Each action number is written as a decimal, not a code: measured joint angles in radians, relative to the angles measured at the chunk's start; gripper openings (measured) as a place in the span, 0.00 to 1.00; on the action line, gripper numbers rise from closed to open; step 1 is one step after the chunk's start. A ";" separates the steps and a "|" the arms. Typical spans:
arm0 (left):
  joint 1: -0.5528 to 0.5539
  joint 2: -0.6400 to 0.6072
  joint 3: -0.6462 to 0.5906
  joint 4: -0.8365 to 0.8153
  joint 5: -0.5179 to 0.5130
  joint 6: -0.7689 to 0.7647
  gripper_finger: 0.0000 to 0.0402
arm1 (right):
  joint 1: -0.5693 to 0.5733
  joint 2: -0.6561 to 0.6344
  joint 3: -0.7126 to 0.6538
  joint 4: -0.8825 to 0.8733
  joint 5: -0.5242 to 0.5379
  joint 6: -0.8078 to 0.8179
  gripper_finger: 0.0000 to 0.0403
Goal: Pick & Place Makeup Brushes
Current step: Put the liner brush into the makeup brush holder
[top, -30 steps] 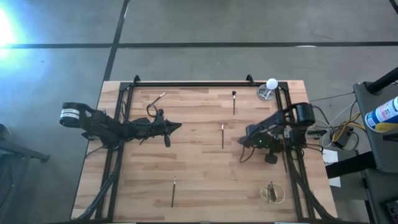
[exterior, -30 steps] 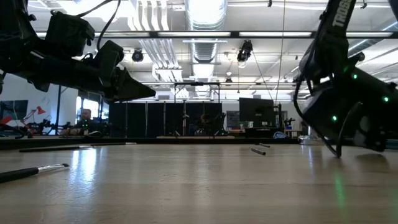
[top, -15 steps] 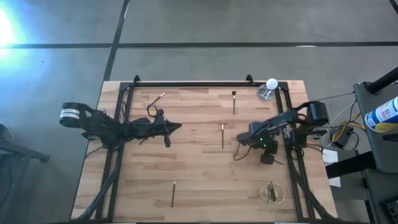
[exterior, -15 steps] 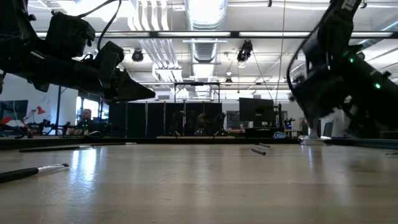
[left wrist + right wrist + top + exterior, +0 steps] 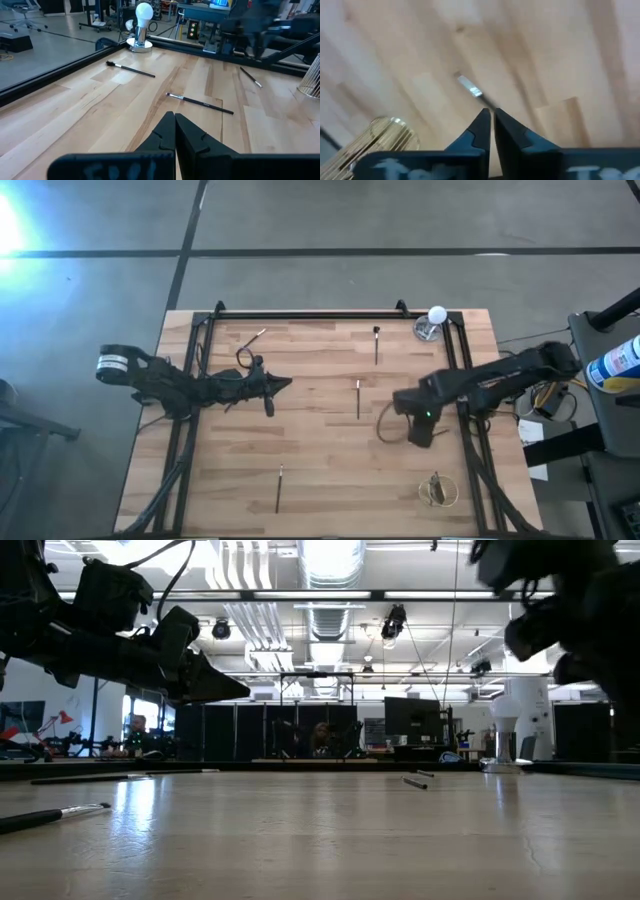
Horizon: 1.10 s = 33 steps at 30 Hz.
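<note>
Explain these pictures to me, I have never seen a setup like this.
Two dark robot arms work at a wooden table. One picture looks straight down, one level across the tabletop, two come from cameras on the arms' wrists. At least five makeup brushes lie on the wood, with a gold wire holder near one corner. The left gripper hovers shut and empty. The right gripper is over the table's right half; a brush shows just ahead of it, but whether it is held I cannot tell.
</note>
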 joint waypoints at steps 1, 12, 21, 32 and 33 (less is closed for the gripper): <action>0.000 0.000 0.000 0.000 0.000 0.000 0.00 | 0.039 -0.009 -0.005 0.006 0.000 0.012 0.08; 0.000 0.000 0.003 0.000 0.000 -0.003 0.00 | 0.291 0.150 -0.032 0.157 0.184 0.007 0.29; 0.000 0.000 0.008 0.000 0.002 -0.006 0.00 | 0.277 0.299 -0.031 0.224 0.186 -0.112 0.27; 0.000 0.000 0.008 0.000 0.003 -0.007 0.00 | 0.270 0.339 -0.027 0.241 0.186 -0.176 0.08; 0.000 0.000 0.008 0.000 0.003 -0.008 0.00 | 0.264 0.339 -0.027 0.242 0.185 -0.182 0.06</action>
